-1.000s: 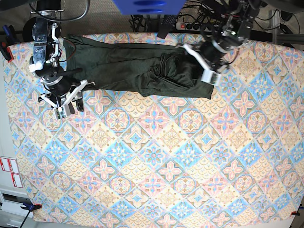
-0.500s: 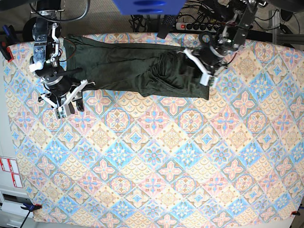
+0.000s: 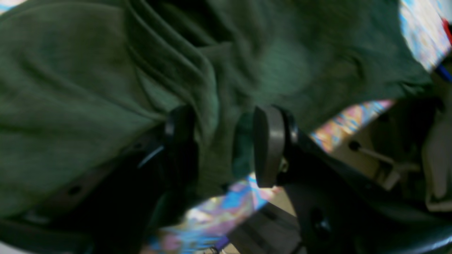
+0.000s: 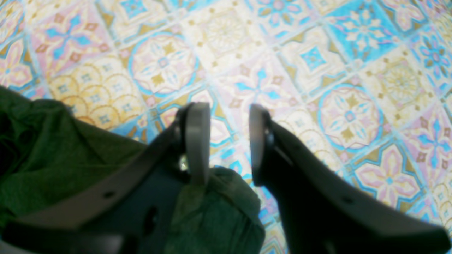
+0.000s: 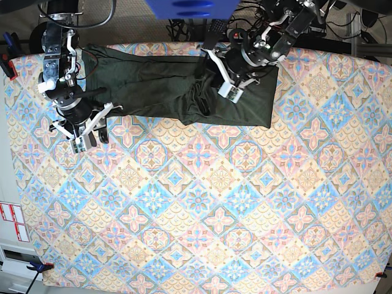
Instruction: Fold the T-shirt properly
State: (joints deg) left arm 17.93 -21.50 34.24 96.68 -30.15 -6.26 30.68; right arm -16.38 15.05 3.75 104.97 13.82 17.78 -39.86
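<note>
My left tool (image 3: 215,144) was part open over a ridge of the T-shirt (image 5: 159,86), olive cloth below its pads (image 3: 268,141), with the garment stretched along the table's (image 5: 202,202) far edge beneath and beside it. My right tool (image 4: 226,141) hung released over bare pattern, shirt hem just behind it. I judged this the fold-over step; next I needed to lay the cloth flat.

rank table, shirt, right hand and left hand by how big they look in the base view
1. table
2. shirt
3. right hand and left hand: alike, so no ranking between them
</note>
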